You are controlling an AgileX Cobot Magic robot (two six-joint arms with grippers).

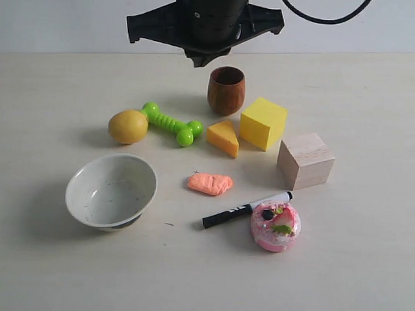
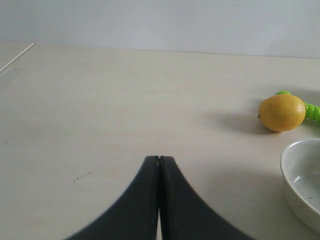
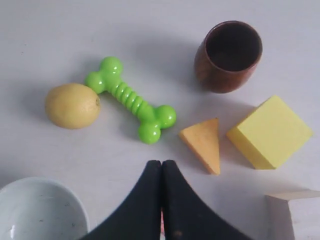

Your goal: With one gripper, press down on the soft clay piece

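The soft clay piece (image 1: 210,183) is a flat salmon-orange lump lying on the table between the white bowl (image 1: 111,190) and the black marker (image 1: 246,209). My right arm (image 1: 205,22) hangs high over the back of the table, well above the clay and not touching it. Its gripper (image 3: 161,162) is shut with nothing in it. In the right wrist view its fingers hide the clay except for a pink sliver (image 3: 161,220) in the gap between them. My left gripper (image 2: 159,159) is shut and empty over bare table, left of the lemon (image 2: 281,112).
Behind the clay stand a cheese wedge (image 1: 224,137), a yellow cube (image 1: 263,122), a wooden cup (image 1: 226,90) and a green bone toy (image 1: 172,123). A wooden block (image 1: 305,160) is at the right, and a pink cake toy (image 1: 276,226) at the front right.
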